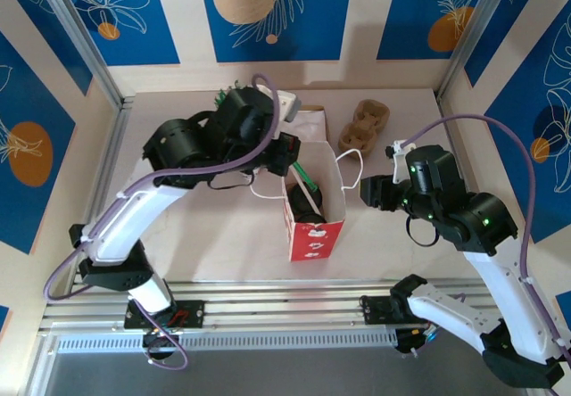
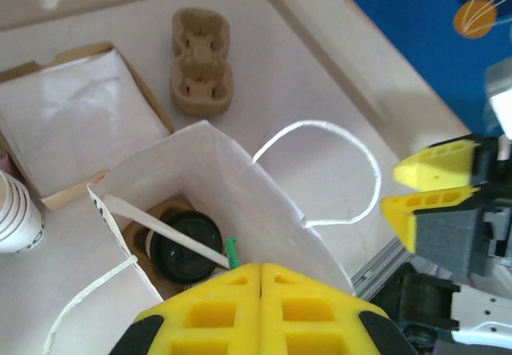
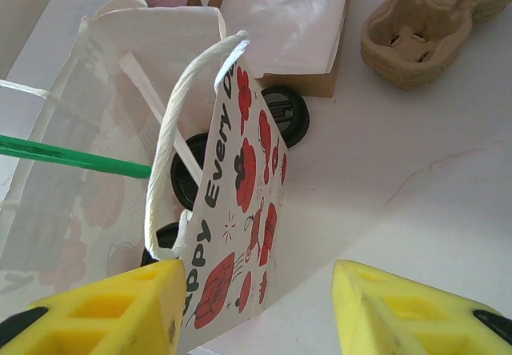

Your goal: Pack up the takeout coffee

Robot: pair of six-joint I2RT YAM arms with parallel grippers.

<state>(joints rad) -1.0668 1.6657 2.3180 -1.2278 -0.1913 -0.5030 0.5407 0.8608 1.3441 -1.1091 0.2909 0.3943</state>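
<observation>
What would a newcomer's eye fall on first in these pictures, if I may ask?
The red-and-white paper bag standing open mid-table, a black-lidded coffee cup already inside. The left gripper, shut, hangs above its mouth, and the right gripper, open, sits at its printed side.

I see a pale worktop with a red-and-white paper bag standing upright at its middle. Behind the bag lies a shallow cardboard box lined with white paper. A brown cup carrier sits just right of it, a stack of white cups to its left. A black lid lies flat between bag and box.
</observation>
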